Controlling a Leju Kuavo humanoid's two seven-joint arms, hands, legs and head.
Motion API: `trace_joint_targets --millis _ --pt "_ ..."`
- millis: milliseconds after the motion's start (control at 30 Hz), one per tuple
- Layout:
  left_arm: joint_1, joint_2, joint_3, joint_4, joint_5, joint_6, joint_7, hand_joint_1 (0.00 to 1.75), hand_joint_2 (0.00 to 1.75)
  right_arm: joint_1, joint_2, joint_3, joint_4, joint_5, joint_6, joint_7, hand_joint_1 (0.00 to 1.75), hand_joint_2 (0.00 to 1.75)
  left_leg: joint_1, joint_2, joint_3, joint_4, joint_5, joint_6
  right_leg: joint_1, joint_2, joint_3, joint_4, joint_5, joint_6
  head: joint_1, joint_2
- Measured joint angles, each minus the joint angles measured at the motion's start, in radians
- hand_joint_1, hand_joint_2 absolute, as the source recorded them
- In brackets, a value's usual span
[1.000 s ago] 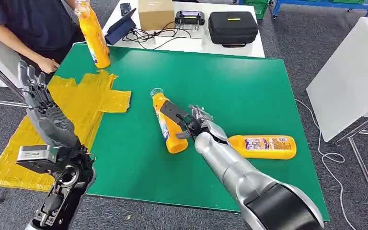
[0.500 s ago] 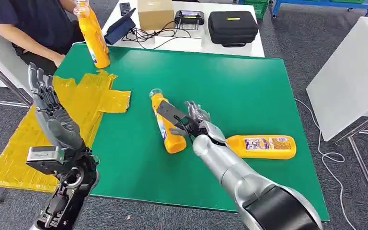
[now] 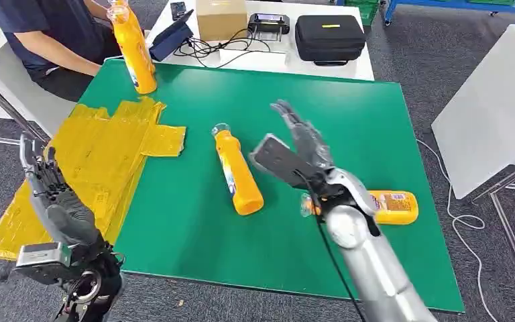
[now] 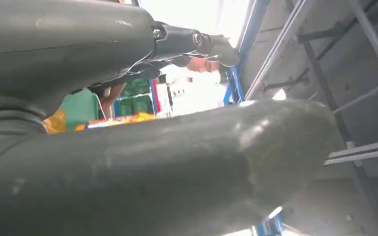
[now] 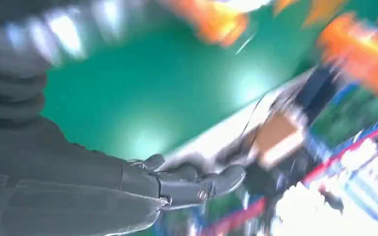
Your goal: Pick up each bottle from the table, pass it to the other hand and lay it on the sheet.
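An orange bottle [image 3: 237, 170] lies on the green table [image 3: 349, 114], cap toward the far side. A second orange bottle [image 3: 392, 206] lies at the right, partly behind my right arm. A third bottle [image 3: 133, 47] stands upright at the table's far left corner. The yellow sheet [image 3: 87, 164] covers the table's left edge. My right hand [image 3: 295, 151] hovers above the table just right of the middle bottle, fingers spread, holding nothing. My left hand [image 3: 53, 201] is raised at the lower left, off the table, fingers straight and empty. The right wrist view is blurred.
A person in a dark shirt [image 3: 47, 30] sits at the far left, near the standing bottle. Behind the green table a white table carries a black case [image 3: 329, 37], a cardboard box [image 3: 218, 19], a tablet [image 3: 171, 37] and cables. A white panel [image 3: 496, 100] stands at the right.
My right hand has left the middle bottle, lifted and moved right, fingers spread. My left hand has dropped lower and to the left. The person's hand has withdrawn from the sheet.
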Motion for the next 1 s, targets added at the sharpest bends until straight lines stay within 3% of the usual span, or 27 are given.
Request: trace_joint_targets --millis 67,167,467,600,800,1000 --pt "0.021 0.010 0.005 -0.028 0.000 0.008 0.000 0.00 0.00 0.053 -0.075 -0.025 -0.077 0.117 0.020 -0.016 0.00 1.75 -0.001 0.000 0.000 0.000 -0.001 0.001 -0.001 0.000 0.000 0.000 0.000 0.000 0.000 0.000" --pt "0.044 0.022 0.011 -0.057 0.000 0.014 0.000 0.00 0.00 0.113 -0.156 -0.053 -0.166 0.157 0.026 -0.021 0.00 1.75 -0.001 0.001 0.000 0.000 -0.001 0.001 -0.001 0.001 0.000 0.000 0.001 0.001 0.000 0.000" --pt "0.061 0.036 0.012 -0.090 0.000 0.019 0.000 0.00 0.00 0.164 -0.250 -0.077 -0.267 0.173 0.031 -0.027 0.00 1.75 0.000 0.002 0.001 0.000 0.000 0.001 0.000 0.002 0.000 0.001 0.001 0.001 0.000 0.000" --pt "0.110 0.041 0.034 -0.132 -0.001 0.029 0.000 0.00 0.00 0.183 -0.317 -0.119 -0.262 0.238 0.036 -0.092 0.00 1.75 -0.001 0.001 0.001 0.000 0.000 0.001 -0.001 0.001 0.000 0.001 0.000 0.001 0.000 0.000" --pt "0.193 0.042 0.111 -0.188 0.034 -0.006 0.000 0.00 0.00 0.178 -0.491 -0.244 -0.133 0.138 0.102 -0.317 0.00 1.75 -0.004 0.001 -0.001 0.000 -0.001 0.004 -0.003 0.001 0.000 0.000 0.001 0.001 0.000 0.000" --pt "0.201 0.038 0.144 -0.194 0.050 -0.057 0.000 0.00 0.00 0.145 -0.521 -0.245 -0.063 0.133 0.123 -0.336 0.00 1.75 -0.004 0.001 -0.001 0.000 -0.001 0.004 -0.003 0.001 0.001 0.000 0.001 0.002 0.000 0.000"
